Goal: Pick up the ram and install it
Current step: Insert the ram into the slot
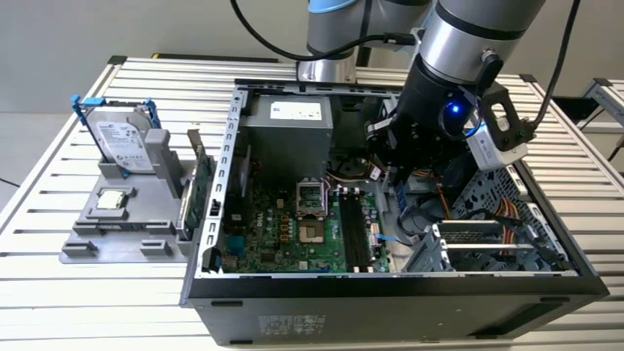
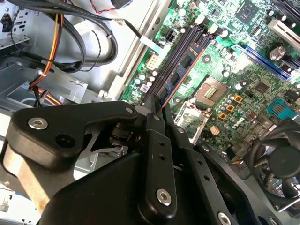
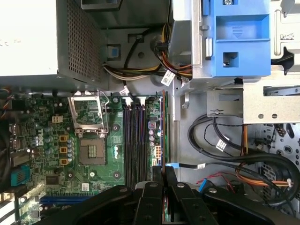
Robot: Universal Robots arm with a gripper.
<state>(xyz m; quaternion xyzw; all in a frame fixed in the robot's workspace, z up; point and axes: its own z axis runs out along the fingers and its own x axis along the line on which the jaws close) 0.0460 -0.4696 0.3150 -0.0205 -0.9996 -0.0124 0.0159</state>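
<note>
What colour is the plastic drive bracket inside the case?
Bright blue; the plastic drive bracket shows best in the first wrist view.

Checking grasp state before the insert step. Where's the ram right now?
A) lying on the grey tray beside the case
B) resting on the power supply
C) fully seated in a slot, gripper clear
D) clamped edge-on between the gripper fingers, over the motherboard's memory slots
D: in both wrist views the ram runs edge-on out from the gripper, which is shut on it, above the memory slots inside the open case.
</note>
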